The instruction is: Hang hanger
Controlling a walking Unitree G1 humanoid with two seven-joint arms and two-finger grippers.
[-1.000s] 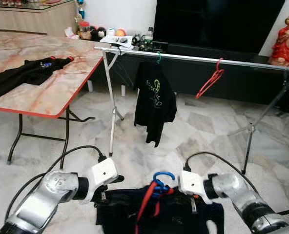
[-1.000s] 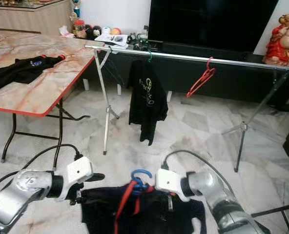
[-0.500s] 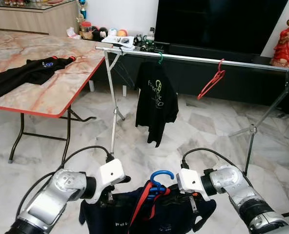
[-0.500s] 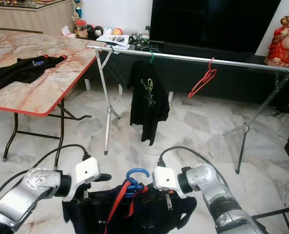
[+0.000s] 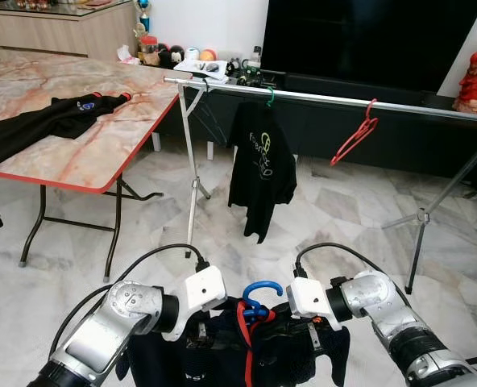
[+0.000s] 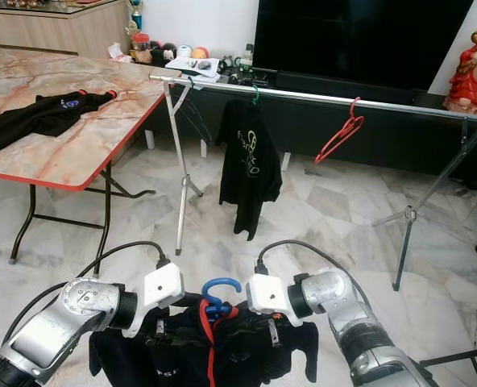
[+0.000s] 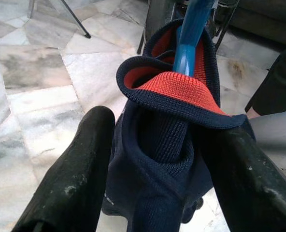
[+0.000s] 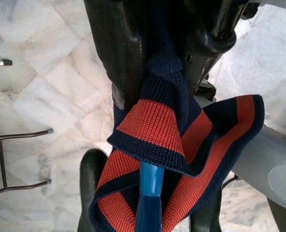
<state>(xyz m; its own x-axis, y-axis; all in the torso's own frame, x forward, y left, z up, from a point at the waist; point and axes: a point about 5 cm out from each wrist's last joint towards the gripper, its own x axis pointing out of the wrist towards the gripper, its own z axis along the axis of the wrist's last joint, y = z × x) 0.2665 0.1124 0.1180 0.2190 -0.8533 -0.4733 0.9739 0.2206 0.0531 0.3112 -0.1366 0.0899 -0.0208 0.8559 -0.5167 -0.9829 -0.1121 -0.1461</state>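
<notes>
— Where's the hanger?

— The blue hanger [image 5: 259, 294] sits low between both arms, inside a navy shirt [image 6: 222, 355] with a red-lined collar. The left gripper [image 7: 155, 154] is open around the shirt and the right gripper [image 8: 155, 96] pinches cloth beside the hook.

— Hung yet?

— No. The rail [image 5: 343, 98] stands well ahead; carrying and hooking remain, I'd say.
</notes>
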